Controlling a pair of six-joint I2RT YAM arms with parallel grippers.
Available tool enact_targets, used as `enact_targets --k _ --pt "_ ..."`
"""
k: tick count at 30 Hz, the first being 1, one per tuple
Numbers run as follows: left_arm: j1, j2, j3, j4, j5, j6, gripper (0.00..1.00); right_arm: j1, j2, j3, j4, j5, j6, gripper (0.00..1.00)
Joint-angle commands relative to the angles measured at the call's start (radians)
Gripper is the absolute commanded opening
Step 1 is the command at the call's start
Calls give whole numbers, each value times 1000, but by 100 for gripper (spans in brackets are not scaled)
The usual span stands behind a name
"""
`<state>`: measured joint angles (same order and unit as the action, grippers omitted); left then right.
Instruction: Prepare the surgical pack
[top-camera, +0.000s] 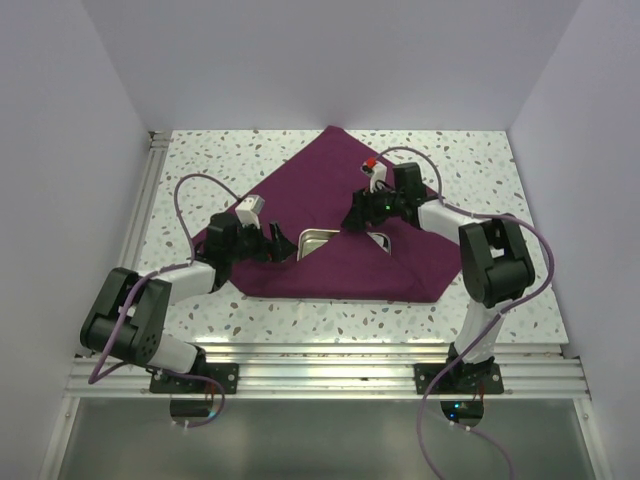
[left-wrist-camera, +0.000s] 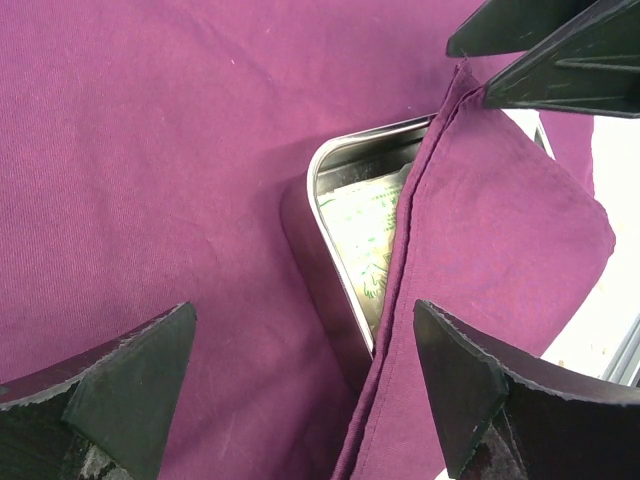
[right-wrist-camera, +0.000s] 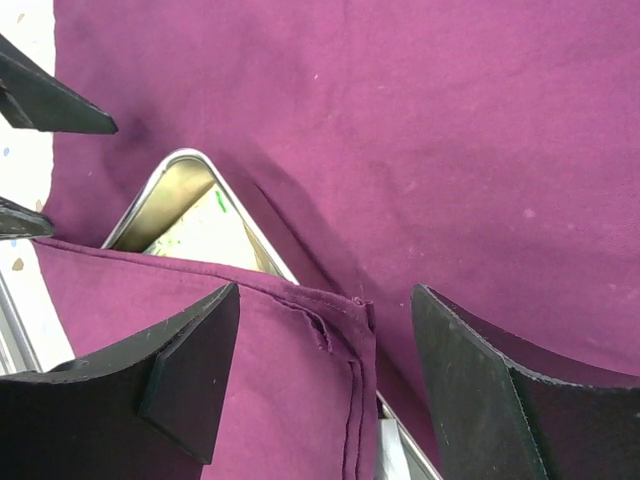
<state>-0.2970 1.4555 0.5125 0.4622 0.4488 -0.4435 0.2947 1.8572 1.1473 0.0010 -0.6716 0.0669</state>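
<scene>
1 surgical pack (top-camera: 330, 175), a plum-purple cloth, lies spread on the speckled counter (top-camera: 480, 160) with 1 metal tray (top-camera: 318, 240) sitting on its middle. The cloth's near portion is folded up over the tray, so only the tray's left corner and a sliver of its right side show. Printed paper is visible inside the tray, though how many sheets cannot be told. The fold's long axis runs left to right along the tray's near side, and the far corner of the cloth points away beyond the tray. There are 2 arms. The left gripper (top-camera: 268, 243) hovers just left of the tray with its jaws spread wide and nothing between them, above the hem that crosses the tray's left corner. The right gripper (top-camera: 355, 215) is over the tray's middle, its jaws also apart, straddling the doubled corner of the folded flap without pinching it. The left arm is close to its own side of the tray but the right is at the folded flap's tip, so the next move is probably to grip that tip, not a side flap.
</scene>
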Motion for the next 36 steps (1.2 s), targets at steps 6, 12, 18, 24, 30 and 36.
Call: enact_targets --k 6,12,18,24,30,36 --pt "-5 6 14 53 -7 28 93 6 27 36 -55 -22 -38 72" --pt "-7 14 15 55 -4 29 93 4 8 9 -45 -48 -38 66" --pt "-7 16 17 46 -9 35 93 4 13 12 -56 -40 -41 51" --pt "-8 16 18 41 -12 38 93 4 17 19 -58 -3 -29 30" --pt "-13 12 21 39 -4 43 93 4 23 32 -35 -5 0 3" --pt "-65 8 44 39 8 74 95 4 34 54 -4 -49 59 0"
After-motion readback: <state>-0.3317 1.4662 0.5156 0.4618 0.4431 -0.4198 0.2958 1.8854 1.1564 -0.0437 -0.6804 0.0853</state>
